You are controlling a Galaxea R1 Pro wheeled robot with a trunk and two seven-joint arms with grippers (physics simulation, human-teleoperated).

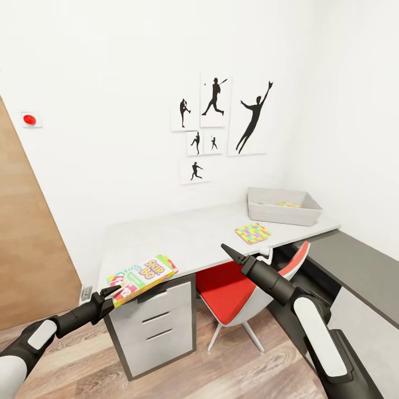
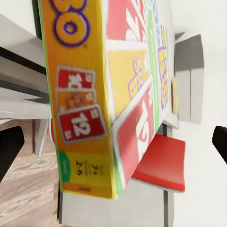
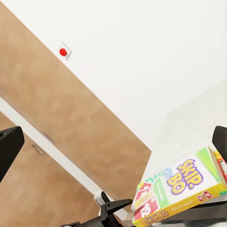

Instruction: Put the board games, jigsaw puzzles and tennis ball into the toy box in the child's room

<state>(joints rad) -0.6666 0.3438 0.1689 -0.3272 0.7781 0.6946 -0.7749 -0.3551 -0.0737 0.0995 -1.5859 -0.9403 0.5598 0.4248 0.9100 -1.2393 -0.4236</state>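
Yellow Skip-Bo box (image 1: 145,279) lying on the table by the open left pincer (image 1: 112,298), right pincer (image 1: 231,252) open, empty.

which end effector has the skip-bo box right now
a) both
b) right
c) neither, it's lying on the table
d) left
c) The left end effector is open by the Skip-Bo box, which lies on the near corner of the table, while the right end effector is free of it, raised over the red chair.
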